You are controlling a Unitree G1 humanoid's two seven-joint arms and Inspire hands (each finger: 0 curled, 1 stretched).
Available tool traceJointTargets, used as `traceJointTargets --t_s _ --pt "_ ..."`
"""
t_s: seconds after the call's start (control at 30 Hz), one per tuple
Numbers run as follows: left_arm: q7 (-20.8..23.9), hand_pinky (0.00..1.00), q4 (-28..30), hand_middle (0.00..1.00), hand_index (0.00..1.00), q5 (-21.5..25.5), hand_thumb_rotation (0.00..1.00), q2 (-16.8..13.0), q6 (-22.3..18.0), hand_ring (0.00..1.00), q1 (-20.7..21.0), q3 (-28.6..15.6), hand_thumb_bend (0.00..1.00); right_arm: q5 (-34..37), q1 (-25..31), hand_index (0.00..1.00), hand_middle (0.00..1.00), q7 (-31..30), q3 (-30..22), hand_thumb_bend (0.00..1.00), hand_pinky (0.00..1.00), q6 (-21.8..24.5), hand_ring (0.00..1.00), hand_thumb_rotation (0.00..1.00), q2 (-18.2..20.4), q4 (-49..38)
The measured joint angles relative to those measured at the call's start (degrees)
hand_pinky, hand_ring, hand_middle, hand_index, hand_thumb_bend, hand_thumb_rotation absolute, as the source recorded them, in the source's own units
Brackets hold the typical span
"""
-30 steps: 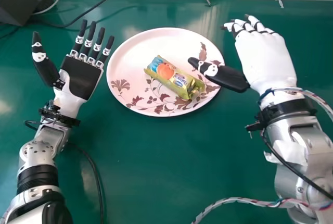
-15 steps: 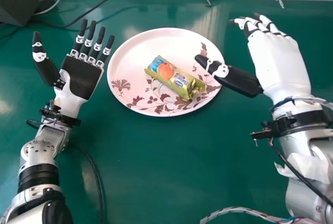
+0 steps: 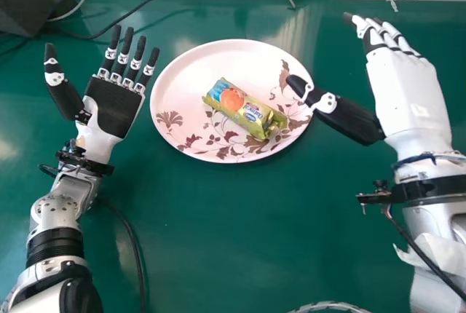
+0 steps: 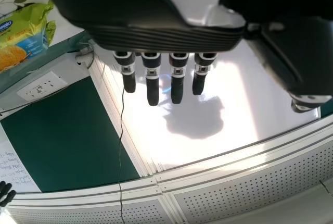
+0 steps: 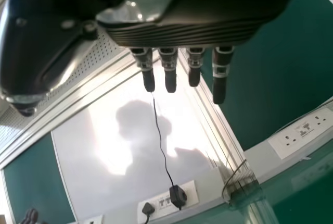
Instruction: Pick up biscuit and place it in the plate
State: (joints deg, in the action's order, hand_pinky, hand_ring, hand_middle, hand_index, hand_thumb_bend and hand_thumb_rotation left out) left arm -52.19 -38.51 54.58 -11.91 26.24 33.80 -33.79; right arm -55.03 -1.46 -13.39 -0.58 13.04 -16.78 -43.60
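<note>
Head view shows us the right hand (image 3: pixel 409 102) to the right of the plate (image 3: pixel 255 52), its white back turned up towards us and its fingers pointing to the far side of the counter (image 3: pixel 233 233). The fingers are loosely extended with a slight bend, and the black thumb juts sideways so that its tip comes over the plate's right rim. We see nothing in its grasp; it is released, and apart from the biscuit packet (image 3: pixel 244 108). On the plate's other side, the left hand (image 3: pixel 113 109) rests palm up and empty, its fingers straight and fanned, its thumb well out to the side. The packet itself lies on the plate, around the middle, set slantwise with one end far left and the other near right. We can make out a shiny yellow-green wrapper, a blue patch at the far end, a round orange picture beside it, a dark blue label and a crinkled near end. Pinkish-white, the plate carries brownish-red leaves and flowers, partly hidden by the packet. Left wrist view gives us the packet's blue and orange printing too.
</note>
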Motion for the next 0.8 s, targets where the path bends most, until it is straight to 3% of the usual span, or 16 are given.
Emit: traceJointTargets --t_s 0.37,0.6,0.73,0.8 --pt "-0.1 0.93 -0.3 0.95 0.99 0.0 0.63 0.1 -0.8 0.89 0.1 0.0 0.85 1.3 4.5 1.0 1.0 3.4 -1.1 1.0 0.85 -1.5 0.97 0.92 3.2 -2.1" --pt "-0.1 0.82 -0.4 0.94 0.99 0.0 0.62 0.1 -0.8 0.82 0.1 0.0 0.85 5.0 7.2 1.0 1.0 5.6 -2.5 1.0 0.87 -3.6 0.96 0.86 4.3 -2.8" --pt "-0.1 0.96 -0.4 0.94 1.0 0.0 0.64 0.1 -0.8 0.89 0.1 0.0 0.86 7.7 8.1 1.0 1.0 6.5 -3.2 1.0 0.86 -4.1 0.96 0.87 5.4 -3.0" --pt "-0.1 0.88 -0.4 0.94 1.0 0.0 0.63 0.1 -0.8 0.91 0.1 0.0 0.87 9.8 8.9 1.0 1.0 6.9 -3.8 1.0 0.87 -4.5 0.96 0.86 5.8 -3.0"
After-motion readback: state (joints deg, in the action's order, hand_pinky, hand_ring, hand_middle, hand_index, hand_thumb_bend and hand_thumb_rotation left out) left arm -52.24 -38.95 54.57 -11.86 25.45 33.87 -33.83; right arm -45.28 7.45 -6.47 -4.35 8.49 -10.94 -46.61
